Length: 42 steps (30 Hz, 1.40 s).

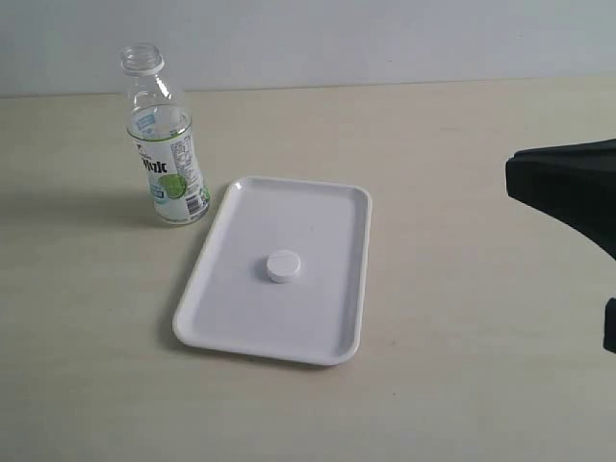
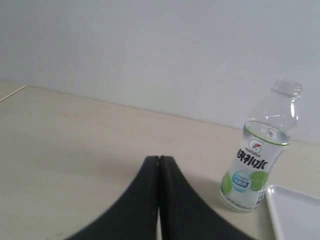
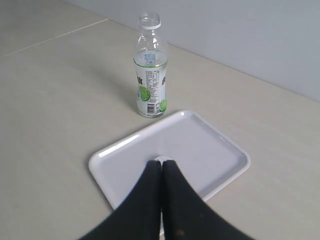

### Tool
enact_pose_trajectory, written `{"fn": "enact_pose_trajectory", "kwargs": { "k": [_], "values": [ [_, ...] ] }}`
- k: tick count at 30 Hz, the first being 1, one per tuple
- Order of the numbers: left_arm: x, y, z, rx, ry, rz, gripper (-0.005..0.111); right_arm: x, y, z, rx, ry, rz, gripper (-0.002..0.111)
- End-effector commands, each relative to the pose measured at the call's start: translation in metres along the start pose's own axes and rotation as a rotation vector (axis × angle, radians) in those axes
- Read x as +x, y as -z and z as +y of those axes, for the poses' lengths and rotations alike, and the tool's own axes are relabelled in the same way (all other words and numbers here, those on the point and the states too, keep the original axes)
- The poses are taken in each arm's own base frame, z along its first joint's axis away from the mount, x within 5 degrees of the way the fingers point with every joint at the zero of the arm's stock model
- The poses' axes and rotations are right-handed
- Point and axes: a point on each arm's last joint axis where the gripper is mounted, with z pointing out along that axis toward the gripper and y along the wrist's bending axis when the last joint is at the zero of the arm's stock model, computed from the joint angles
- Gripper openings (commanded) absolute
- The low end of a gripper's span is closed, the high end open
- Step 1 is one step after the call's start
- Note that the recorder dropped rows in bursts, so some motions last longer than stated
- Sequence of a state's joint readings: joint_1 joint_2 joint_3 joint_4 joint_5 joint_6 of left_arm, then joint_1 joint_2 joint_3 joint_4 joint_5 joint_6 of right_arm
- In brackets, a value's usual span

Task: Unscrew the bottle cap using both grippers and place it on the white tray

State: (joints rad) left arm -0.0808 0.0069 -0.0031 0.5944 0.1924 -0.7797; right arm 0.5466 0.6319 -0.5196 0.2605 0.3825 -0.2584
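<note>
The bottle cap (image 1: 284, 266) was found lying on the white tray (image 1: 322, 207), the uncapped bottle (image 1: 169, 164) just beside it. The left claw (image 2: 159, 162) and right claw (image 3: 161, 167) were pressed closed, empty; the task was judged done.

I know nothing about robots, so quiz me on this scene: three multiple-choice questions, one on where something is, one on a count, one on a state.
1. Where does the bottle cap lie?
A) on the bottle
B) on the white tray
C) beside the tray

2. How many bottles stand on the table?
A) one
B) two
C) three

3. How do the jaws of the left gripper and right gripper stand?
A) both wide open
B) both shut
C) one open, one shut

Answers: 1 B, the cap rests near the tray's middle. 2 A, every view shows a single bottle. 3 B, each wrist view shows them pressed together, holding nothing.
</note>
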Motion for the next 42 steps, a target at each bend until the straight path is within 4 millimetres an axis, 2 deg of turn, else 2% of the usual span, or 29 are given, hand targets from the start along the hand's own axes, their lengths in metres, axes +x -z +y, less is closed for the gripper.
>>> {"fn": "enact_pose_trajectory", "kwargs": {
  "k": [1, 8, 15, 34, 37, 42],
  "values": [
    [0.003, 0.0, 0.002, -0.021, -0.071, 0.024, 0.0, 0.001, 0.0, 0.0, 0.001, 0.0, -0.003, 0.0],
    [0.01, 0.001, -0.003, 0.04, -0.146, 0.101, 0.0, 0.001, 0.0, 0.0, 0.001, 0.0, -0.003, 0.0],
    [0.015, 0.002, -0.01, 0.138, -0.306, 0.135, 0.0, 0.001, 0.0, 0.0, 0.001, 0.0, -0.003, 0.0],
    [0.018, 0.002, -0.01, 0.14, -0.31, 0.166, 0.0, 0.001, 0.0, 0.0, 0.001, 0.0, -0.003, 0.0],
    [0.018, 0.002, -0.01, 0.14, -0.31, 0.166, 0.0, -0.001, 0.001, -0.003, 0.035, 0.145, -0.021, 0.0],
    [0.018, 0.002, -0.01, 0.14, -0.31, 0.166, 0.0, 0.001, 0.001, -0.005, 0.056, 0.177, -0.005, 0.0]
  ]
}}
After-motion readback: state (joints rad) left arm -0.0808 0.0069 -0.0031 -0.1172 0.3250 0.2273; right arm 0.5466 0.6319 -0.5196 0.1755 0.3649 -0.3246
